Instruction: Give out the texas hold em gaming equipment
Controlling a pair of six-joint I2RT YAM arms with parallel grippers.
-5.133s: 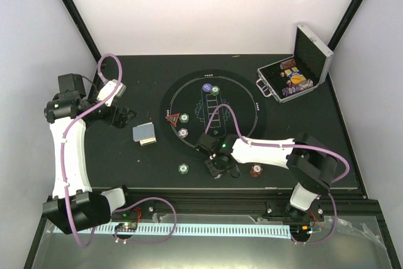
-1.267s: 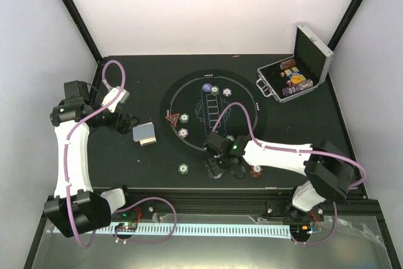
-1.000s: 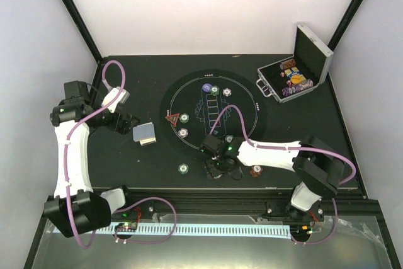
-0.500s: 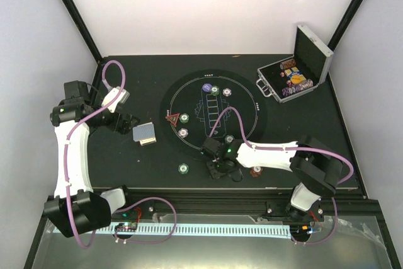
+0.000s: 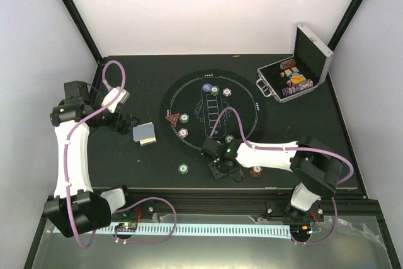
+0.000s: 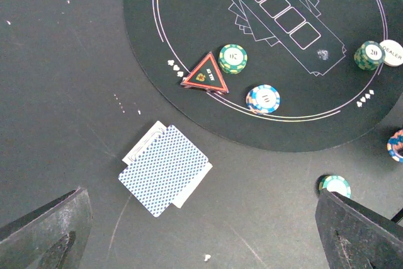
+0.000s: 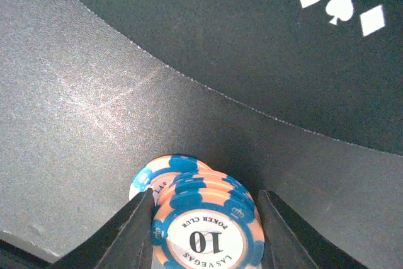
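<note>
Left of the mat, my L gripper hangs w/ jaws wide, nothing in them. Card deck lies flat below, backs up, long axis lower-left to upper-right in wrist view. Just off mat's rim, R gripper flanks orange-blue chip stack, faces up, staggered; can't tell if pinched.

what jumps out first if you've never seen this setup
The round black mat with white outlines lies in the middle of the table. Just off its near edge the right gripper sits low, its fingers either side of a stack of orange-and-blue chips marked 10. An open silver case of chips stands at the far right corner.
</note>
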